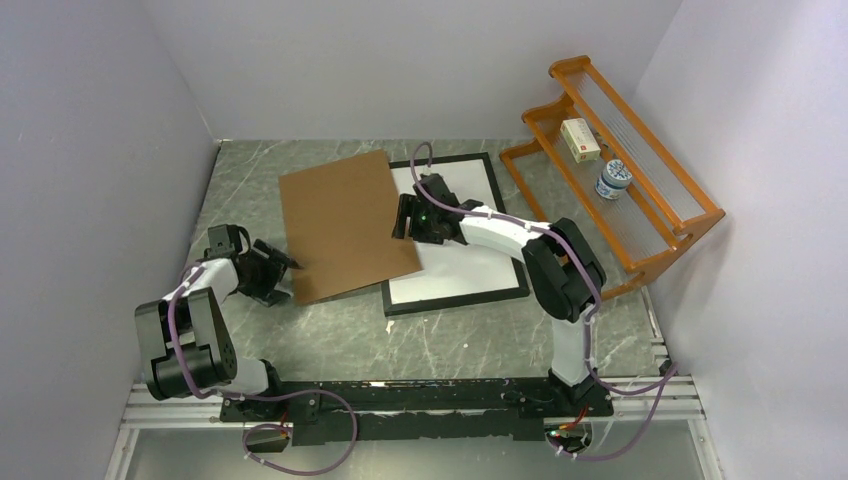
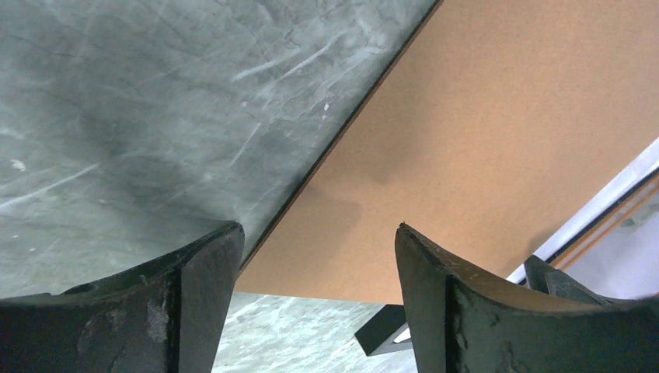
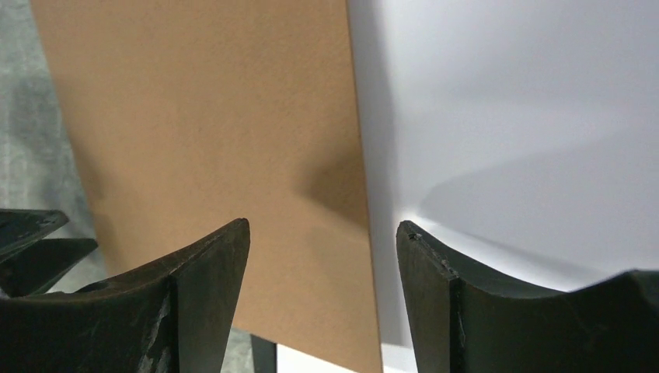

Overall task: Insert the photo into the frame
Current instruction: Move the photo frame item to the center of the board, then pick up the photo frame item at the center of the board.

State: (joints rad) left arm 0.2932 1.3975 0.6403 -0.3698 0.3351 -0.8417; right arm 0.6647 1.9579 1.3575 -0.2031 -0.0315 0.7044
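The backing board [image 1: 345, 225] lies askew, half off the frame [image 1: 460, 300] onto the table [image 1: 450, 345] — probably baring its bed — left end effector [image 1: 280, 272] and right end effector [image 1: 405, 218] both released at its edges.

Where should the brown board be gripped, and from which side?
The brown board: pinch its near-left corner, coming from the left with the left hand. It is thin and flat, and its right side rests on the frame, so this edge may be slightly lifted.
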